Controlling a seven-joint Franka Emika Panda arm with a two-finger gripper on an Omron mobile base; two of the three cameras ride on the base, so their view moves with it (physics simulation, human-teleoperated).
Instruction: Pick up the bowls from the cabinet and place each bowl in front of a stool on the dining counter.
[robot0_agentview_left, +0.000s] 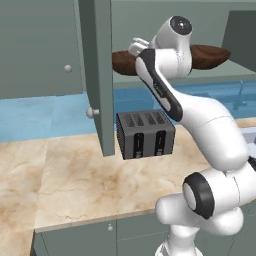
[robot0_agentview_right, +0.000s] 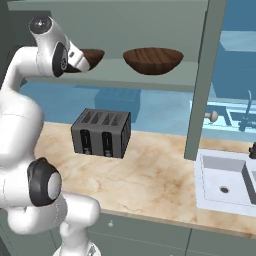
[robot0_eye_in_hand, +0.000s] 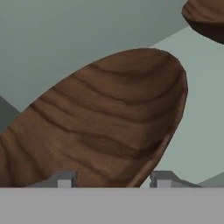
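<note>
Bowls of dark wood are seen on the cabinet shelf (robot0_agentview_right: 150, 77): the left bowl (robot0_eye_in_hand: 100, 122) is straddled at its rim by the gripper (robot0_eye_in_hand: 111, 179), jaws part open; whether it is gripped cannot be told. The right bowl (robot0_agentview_right: 152, 60) sits apart.

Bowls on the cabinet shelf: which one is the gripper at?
The left bowl, the one farther from the sink. The gripper has its fingertips either side of that bowl's rim. The right bowl sits apart, untouched.

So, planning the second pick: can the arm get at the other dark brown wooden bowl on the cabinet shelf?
Probably yes: the other dark brown wooden bowl sits in the open on the pale shelf, cabinet door swung aside.
</note>
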